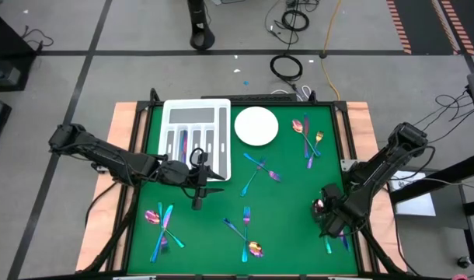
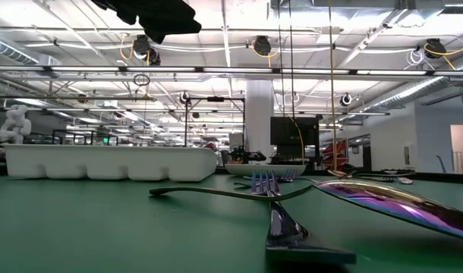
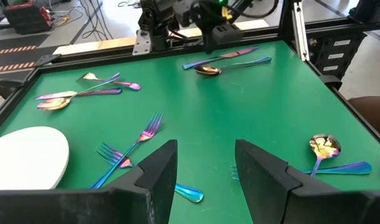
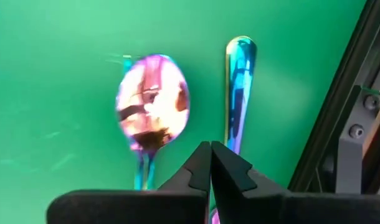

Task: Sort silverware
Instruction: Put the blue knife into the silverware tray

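Right gripper (image 4: 210, 163) is down by the table's right edge near its front corner, jaws pinched fully together beside a spoon (image 4: 152, 109), looks like they caught nothing, so we'd reopen and straddle the handle

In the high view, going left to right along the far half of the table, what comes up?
White divided tray → round white plate → cluster of silverware near the far right corner.

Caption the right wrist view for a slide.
Right end effector shut above green mat, beside an iridescent spoon and a blue handle.
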Controlling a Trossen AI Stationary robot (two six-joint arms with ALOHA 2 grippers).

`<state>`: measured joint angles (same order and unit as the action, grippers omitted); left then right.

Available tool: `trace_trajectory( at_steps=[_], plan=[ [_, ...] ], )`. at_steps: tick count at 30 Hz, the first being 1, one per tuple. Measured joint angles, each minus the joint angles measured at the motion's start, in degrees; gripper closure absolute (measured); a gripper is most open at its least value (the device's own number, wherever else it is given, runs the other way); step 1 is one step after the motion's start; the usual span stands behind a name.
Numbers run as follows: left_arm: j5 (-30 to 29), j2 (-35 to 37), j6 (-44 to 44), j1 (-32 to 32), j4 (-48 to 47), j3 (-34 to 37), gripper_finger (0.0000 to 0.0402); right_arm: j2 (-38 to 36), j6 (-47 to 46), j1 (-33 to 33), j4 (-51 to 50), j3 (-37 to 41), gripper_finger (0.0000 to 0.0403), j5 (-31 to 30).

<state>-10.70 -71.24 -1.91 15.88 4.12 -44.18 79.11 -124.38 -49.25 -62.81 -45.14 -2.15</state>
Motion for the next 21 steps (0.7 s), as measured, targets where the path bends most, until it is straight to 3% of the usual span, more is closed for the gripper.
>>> trace_trajectory(
  at_steps=[8, 12, 21],
  plan=[
    [0.0, 0.0, 0.0, 0.0, 0.0, 0.0, 0.0237, 0.7, 4.7, 0.0, 1.8, -0.5, 0.0390, 2.6],
    [0.7, 0.0, 0.0, 0.0, 0.0, 0.0, 0.0237, 0.6, 6.4, -0.1, 7.0, 1.8, 0.0364, 7.8],
    [1.9, 0.0, 0.0, 0.0, -0.1, 0.0, 0.0237, 0.6, 6.7, -1.7, 12.1, 5.8, 0.0292, 11.7]
  ],
)
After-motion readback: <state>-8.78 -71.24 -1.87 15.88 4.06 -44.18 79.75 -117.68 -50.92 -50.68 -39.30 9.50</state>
